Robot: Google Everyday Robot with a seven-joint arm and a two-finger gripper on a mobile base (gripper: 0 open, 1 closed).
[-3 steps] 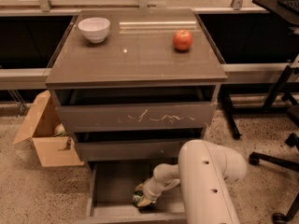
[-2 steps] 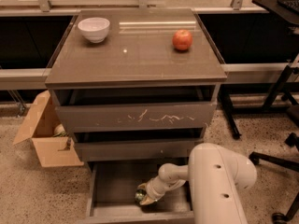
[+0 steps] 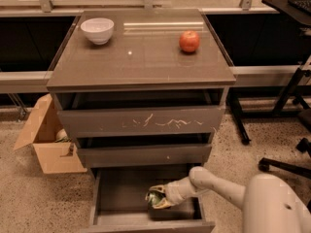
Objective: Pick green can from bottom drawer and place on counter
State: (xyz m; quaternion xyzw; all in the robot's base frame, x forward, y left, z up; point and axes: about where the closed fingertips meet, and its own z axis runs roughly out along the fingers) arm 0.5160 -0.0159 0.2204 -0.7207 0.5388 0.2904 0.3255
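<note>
The bottom drawer of the cabinet is pulled open. My gripper reaches into it from the right, at the end of my white arm. Its fingers are closed around the green can, which shows as a small dark-green shape between them, just above the drawer floor near the middle. The counter is the glossy grey-brown top of the cabinet, well above the gripper.
A white bowl stands at the counter's back left and a red apple at its back right. The scratched top drawer and the middle drawer overhang the open one. A cardboard box stands left; chair legs right.
The gripper and the green can have shifted together slightly right and up inside the bottom drawer. My arm has drawn back to the right.
</note>
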